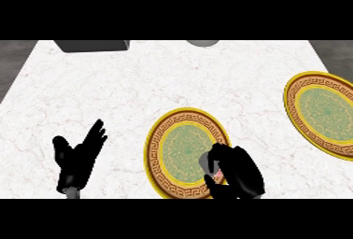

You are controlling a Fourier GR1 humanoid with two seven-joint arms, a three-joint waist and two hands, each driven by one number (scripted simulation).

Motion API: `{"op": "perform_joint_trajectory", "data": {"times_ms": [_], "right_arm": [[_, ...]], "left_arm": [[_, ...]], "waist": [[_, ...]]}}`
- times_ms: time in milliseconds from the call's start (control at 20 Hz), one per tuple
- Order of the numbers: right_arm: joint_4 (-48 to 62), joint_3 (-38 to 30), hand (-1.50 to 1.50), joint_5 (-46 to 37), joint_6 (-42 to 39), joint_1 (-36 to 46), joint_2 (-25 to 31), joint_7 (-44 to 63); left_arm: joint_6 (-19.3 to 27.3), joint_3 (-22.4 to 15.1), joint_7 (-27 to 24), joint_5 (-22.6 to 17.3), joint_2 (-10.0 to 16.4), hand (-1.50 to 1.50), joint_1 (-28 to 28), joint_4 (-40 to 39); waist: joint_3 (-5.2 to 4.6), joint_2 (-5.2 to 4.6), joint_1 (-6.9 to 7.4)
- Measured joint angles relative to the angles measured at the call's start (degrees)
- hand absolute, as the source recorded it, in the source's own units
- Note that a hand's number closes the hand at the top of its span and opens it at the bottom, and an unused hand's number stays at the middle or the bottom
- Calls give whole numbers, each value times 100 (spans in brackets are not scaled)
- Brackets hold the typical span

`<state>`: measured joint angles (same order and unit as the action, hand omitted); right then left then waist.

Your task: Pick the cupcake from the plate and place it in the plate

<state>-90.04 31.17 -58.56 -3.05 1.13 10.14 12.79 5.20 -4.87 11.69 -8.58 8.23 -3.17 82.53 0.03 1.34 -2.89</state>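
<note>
Black right hand (240, 176) grips cupcake (205, 162) over centre plate (176, 140).

The black right hand (238, 170) curls round the cupcake (207, 162) and hides nearly all of it. Only a grey sliver and a speck of pink show, so its shape cannot be told. The hand also covers the near right rim of the round gold-rimmed plate with a green patterned centre (180, 154).

At the right edge of the white marble counter (103, 93), a second plate of the same pattern (324, 114) is cut off by the view's side. At the counter's far edge, a dark grey block (91, 45) and a pale grey rounded thing (202, 42) are cut off. What they are cannot be told.
</note>
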Motion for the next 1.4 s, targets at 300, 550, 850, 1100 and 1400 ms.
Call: {"op": "perform_joint_trajectory", "data": {"times_ms": [300,550,850,1100,1400], "right_arm": [[-1840,-185,150,-18,1324,-1431,477,-304],[-3130,-654,150,464,2058,-2425,701,-456],[-3536,-1514,150,1787,2782,-3134,697,-879],[-3221,-2687,150,3489,2745,-2834,844,-1311],[-1609,-3985,150,4525,2681,-1804,1079,-2168]], "left_arm": [[81,14,117,8,-38,0,23,63],[30,1,155,4,-24,0,41,107],[-126,-16,134,-12,34,0,-33,180],[-38,-130,228,107,-81,0,97,207],[-95,-97,151,139,-91,0,115,85]], "waist": [[0,-37,-52],[1,-75,35],[4,-104,150],[8,-120,217],[5,-135,292]]}}
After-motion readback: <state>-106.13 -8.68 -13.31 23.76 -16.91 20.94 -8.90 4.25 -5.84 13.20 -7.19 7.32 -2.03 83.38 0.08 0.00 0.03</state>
